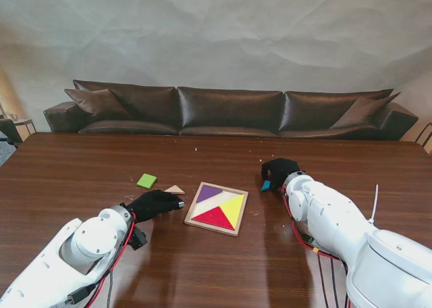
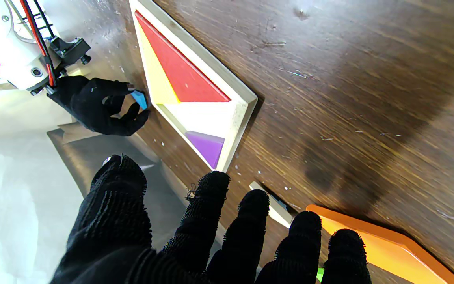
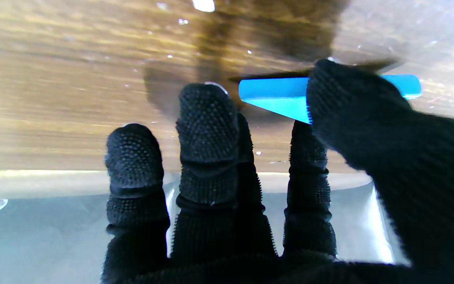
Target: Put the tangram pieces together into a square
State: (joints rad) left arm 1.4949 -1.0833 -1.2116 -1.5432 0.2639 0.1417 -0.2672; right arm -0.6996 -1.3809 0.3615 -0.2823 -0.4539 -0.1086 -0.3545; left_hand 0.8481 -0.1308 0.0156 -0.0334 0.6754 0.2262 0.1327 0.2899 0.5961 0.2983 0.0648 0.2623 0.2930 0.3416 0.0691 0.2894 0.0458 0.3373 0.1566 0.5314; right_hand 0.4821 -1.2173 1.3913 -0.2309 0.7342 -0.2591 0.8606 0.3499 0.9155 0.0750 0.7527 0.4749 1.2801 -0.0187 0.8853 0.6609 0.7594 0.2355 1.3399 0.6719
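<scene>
Brown surface (image 1: 81, 166) lies open around the tray (image 1: 217, 208). My right hand (image 1: 279, 171) pinches the blue piece (image 1: 266, 185); left hand (image 1: 154, 204) fingers spread, empty.

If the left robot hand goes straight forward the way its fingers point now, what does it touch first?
Probably the wooden tray just past the left robot hand fingertips; the small beige triangle is off to the side. Depth is uncertain.

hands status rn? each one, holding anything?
Left hand: open, fingers spread, holding nothing, beside the tan piece.
Right hand: shut on the blue piece, pinched between thumb and finger.
</scene>
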